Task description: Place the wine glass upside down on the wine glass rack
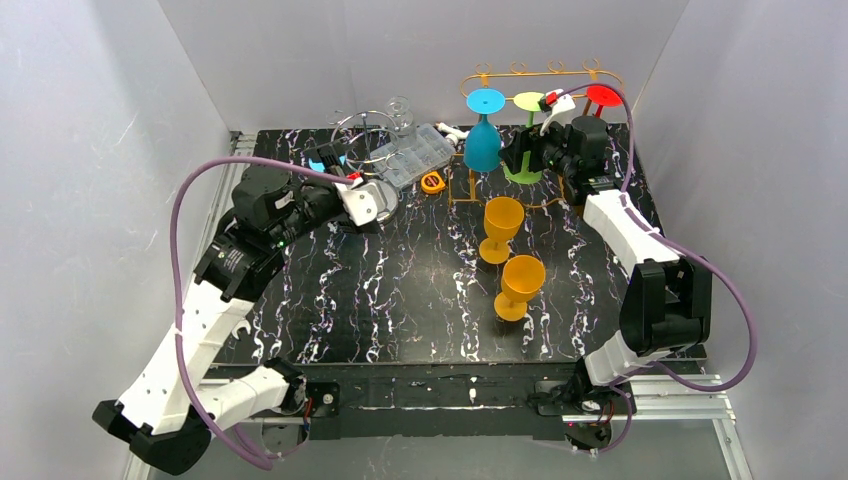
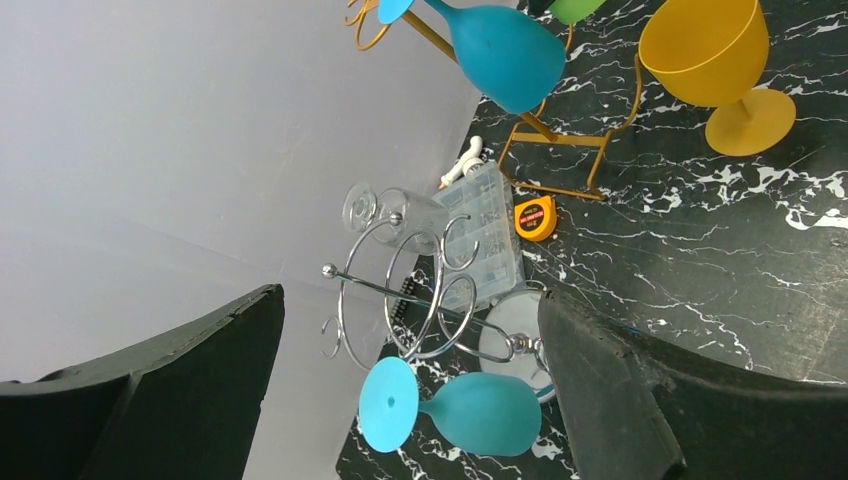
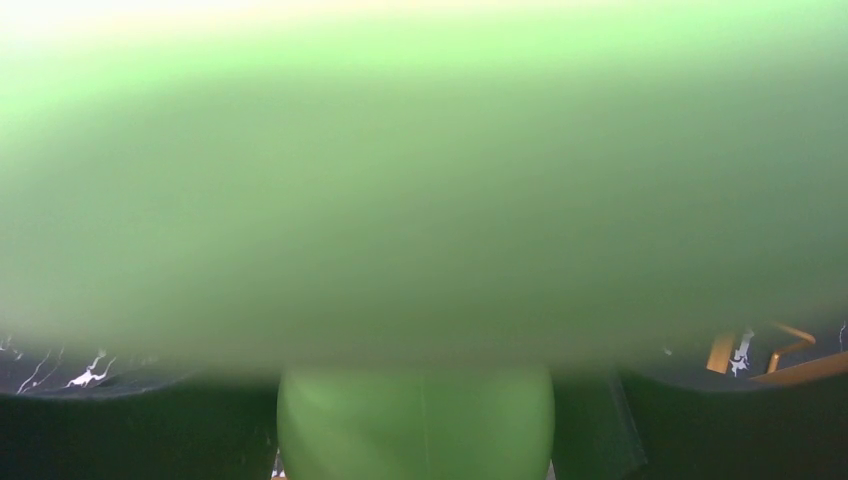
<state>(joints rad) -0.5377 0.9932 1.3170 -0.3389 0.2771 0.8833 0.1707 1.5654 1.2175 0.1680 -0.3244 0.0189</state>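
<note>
Marbled desk (image 1: 400, 300): blue glass (image 1: 482, 145) hung on rack (image 1: 540, 72); two orange glasses (image 1: 503, 228) remain upright. Right claw (image 1: 532, 153) clasps green glass (image 1: 521, 173) at rack; left claw (image 1: 372, 200) wide, empty.

Counter (image 1: 400, 300): black, white-veined surface, level. Standing directly on it:
- Two orange goblets, upright, one (image 1: 501, 228) behind the other (image 1: 520, 285), near each other at centre-right.
- Gold wine glass rack (image 1: 545, 72), at rear right.
- Chrome wire rack (image 1: 365, 125), at rear left.
- Clear plastic compartment box (image 1: 415, 155), lying flat between the racks.
- Orange tape measure (image 1: 433, 182), just beside the box.
</note>
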